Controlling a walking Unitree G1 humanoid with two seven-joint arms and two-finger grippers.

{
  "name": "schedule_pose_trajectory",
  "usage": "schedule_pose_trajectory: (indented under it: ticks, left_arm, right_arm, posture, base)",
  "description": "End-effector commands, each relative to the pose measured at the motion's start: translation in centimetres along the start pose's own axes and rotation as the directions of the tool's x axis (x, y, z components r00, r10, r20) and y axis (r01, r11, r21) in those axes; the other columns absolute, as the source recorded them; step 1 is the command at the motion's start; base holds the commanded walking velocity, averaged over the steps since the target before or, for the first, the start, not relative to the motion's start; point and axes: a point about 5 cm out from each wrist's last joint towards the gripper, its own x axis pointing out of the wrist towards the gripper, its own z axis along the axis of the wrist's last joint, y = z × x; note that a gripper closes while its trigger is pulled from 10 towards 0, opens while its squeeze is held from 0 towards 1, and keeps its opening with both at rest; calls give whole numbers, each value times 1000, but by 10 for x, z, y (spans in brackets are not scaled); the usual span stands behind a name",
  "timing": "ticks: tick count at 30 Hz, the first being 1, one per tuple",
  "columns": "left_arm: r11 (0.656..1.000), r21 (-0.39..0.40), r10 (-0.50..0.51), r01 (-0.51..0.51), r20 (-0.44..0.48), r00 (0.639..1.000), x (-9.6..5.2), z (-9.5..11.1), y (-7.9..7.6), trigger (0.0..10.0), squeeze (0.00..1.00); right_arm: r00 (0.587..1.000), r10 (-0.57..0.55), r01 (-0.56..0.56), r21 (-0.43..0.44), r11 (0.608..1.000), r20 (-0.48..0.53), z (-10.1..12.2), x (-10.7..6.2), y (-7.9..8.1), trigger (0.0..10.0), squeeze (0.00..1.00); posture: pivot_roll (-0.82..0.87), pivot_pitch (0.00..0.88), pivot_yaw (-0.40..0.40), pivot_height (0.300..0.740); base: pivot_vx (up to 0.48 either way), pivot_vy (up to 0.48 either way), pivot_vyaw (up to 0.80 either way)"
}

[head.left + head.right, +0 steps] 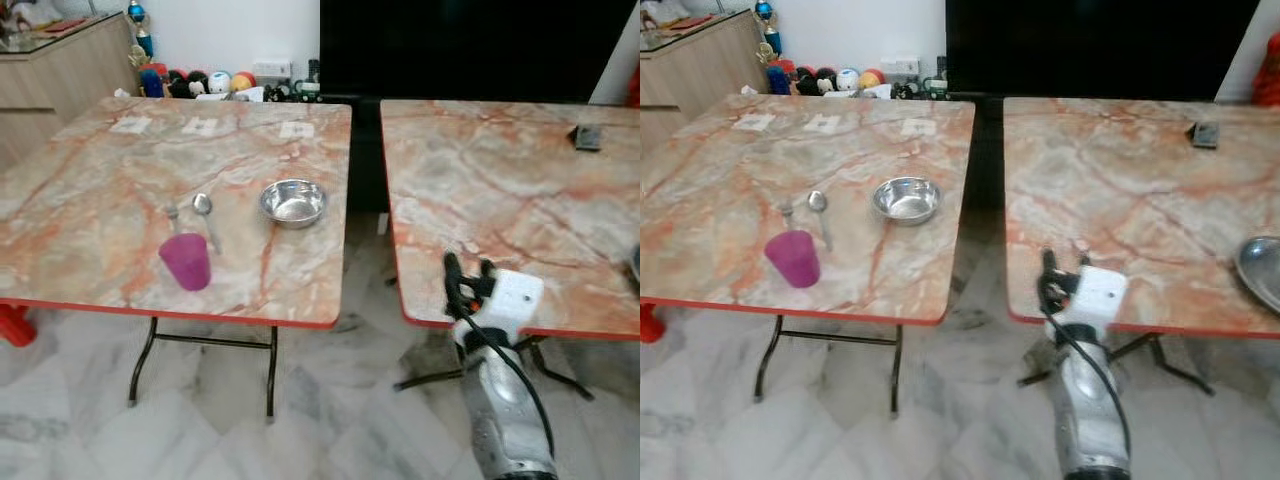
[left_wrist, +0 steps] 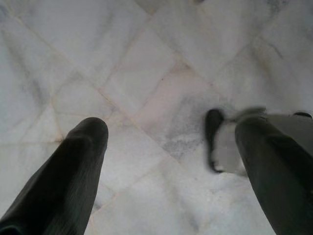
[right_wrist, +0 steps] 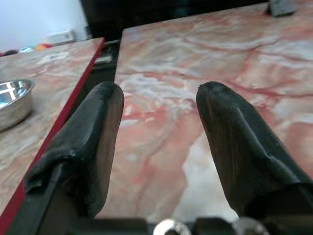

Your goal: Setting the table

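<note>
**Place setting waits on the left desk as the robot's right claw hovers empty**

A steel bowl (image 1: 293,202), round and mirror-bright, sits near the right edge of the left desk (image 1: 90,200), a marble-patterned slab trimmed in red on folding black legs. Left of it lie a metal spoon (image 1: 205,215) and what looks like a fork (image 1: 173,214), with a translucent magenta plastic cup (image 1: 185,261) upright just in front: grouped, it seems, as one diner's setting. The right claw (image 3: 159,105) holds low at the near edge of the right desk (image 1: 500,190), its matte black fingers apart and gripping nothing, well away from the steel plate (image 1: 1262,268) at that desk's right edge. The left claw (image 2: 166,142) hangs spread over pale marble floor (image 2: 146,58).
</note>
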Motion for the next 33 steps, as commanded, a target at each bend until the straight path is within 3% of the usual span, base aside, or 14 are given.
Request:
schedule_pose_trajectory:
  ticks: [1, 17, 33]
  left_arm:
    - [1000, 0, 13, -13, -16, 1000, -1, -3, 5, 10000, 0]
    - [1000, -12, 16, -16, -10, 1000, -1, -2, 5, 10000, 0]
    - [1000, -19, 7, -7, -8, 1000, -2, -4, 3, 10000, 0]
  right_arm:
    - [1000, 17, -17, 7, 1000, 14, 3, 2, 6, 10000, 0]
    - [1000, 23, -23, 16, 1000, 14, 4, 4, 10, 10000, 0]
    - [1000, 23, -23, 16, 1000, 14, 4, 5, 10, 10000, 0]
  posture:
    - [17, 67, -16, 740]
    - [27, 89, -23, 740]
    - [30, 99, -29, 740]
  base:
    - [0, 345, 0]
    - [0, 337, 0]
    - [0, 0, 0]
